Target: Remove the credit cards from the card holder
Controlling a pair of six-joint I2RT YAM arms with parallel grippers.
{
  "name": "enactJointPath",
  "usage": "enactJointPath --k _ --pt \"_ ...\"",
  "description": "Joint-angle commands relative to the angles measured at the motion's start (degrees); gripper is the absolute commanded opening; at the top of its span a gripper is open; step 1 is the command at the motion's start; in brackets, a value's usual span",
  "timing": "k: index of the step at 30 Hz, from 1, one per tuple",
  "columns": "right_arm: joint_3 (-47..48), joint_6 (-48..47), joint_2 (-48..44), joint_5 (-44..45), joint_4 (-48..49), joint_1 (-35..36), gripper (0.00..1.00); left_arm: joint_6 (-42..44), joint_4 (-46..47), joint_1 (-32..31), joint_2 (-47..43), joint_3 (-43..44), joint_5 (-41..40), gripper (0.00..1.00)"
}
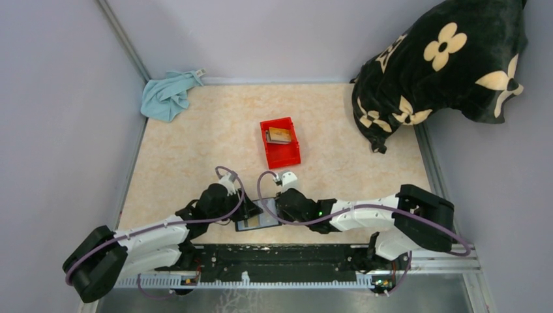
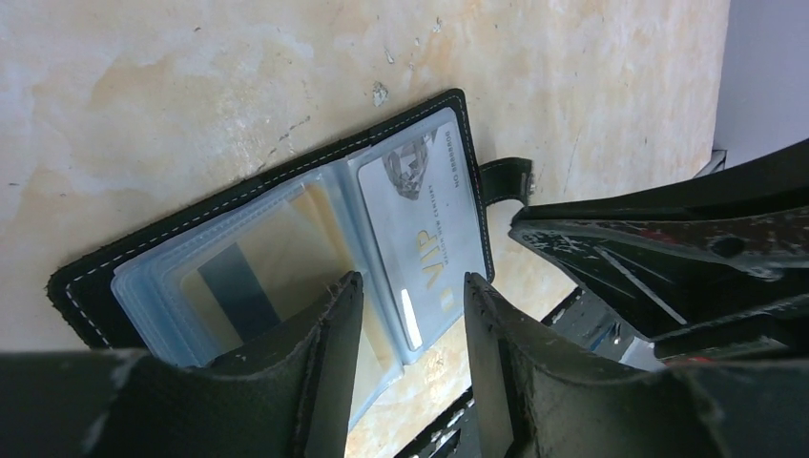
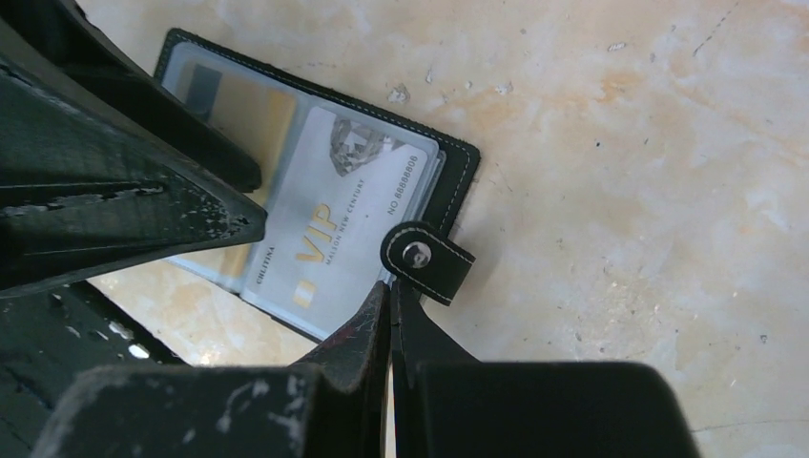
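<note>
The holder (image 1: 256, 218) lay open at the table's (image 1: 195, 143) 6 o'clock, steadied by the narrowly parted left claw (image 2: 412, 281). The closed right claw (image 3: 389, 286) was just off the holder's edge, by the snap strap.

Two slim arms in white shells with black joints: left arm (image 1: 150, 238), right arm (image 1: 365, 214). Chunky black housings at the shoulder ends, black again at the wrists. Purple-grey cables (image 1: 229, 175) strung along every link, arching in loops above both wrists. Small green light (image 1: 319, 212) on the right forearm. Matte black jaws, long and wedge-shaped, ridged along the inner edges, badly scuffed, flecked with white scratches and faint red specks.
</note>
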Motion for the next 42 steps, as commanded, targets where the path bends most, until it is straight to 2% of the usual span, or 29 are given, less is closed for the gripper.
enactJointPath --k 1,24,26,29,37,42 --pt "1.2 -0.3 1.6 -0.9 4.5 0.5 0.0 -0.3 0.0 -0.2 -0.4 -1.2 0.0 0.51" --pt "-5.6 4.2 7.2 -6.5 13.3 -0.1 0.0 -0.7 2.9 -0.2 1.3 -1.6 0.6 0.52" --pt "-5.7 4.5 7.9 -7.3 14.0 -0.1 0.0 -1.0 3.8 -0.3 1.3 -1.8 0.9 0.46" --pt "-5.5 4.7 8.8 -8.2 14.5 -0.1 0.0 -1.3 5.4 -0.3 1.5 -2.2 1.6 0.29" --pt "-5.1 4.8 10.3 -9.2 15.1 0.0 0.0 -1.5 6.7 -0.2 0.8 -2.5 1.5 0.16" --pt "-5.0 4.9 10.5 -9.2 15.0 -0.3 0.0 -1.1 4.3 -0.2 -1.3 -2.3 0.5 0.07"
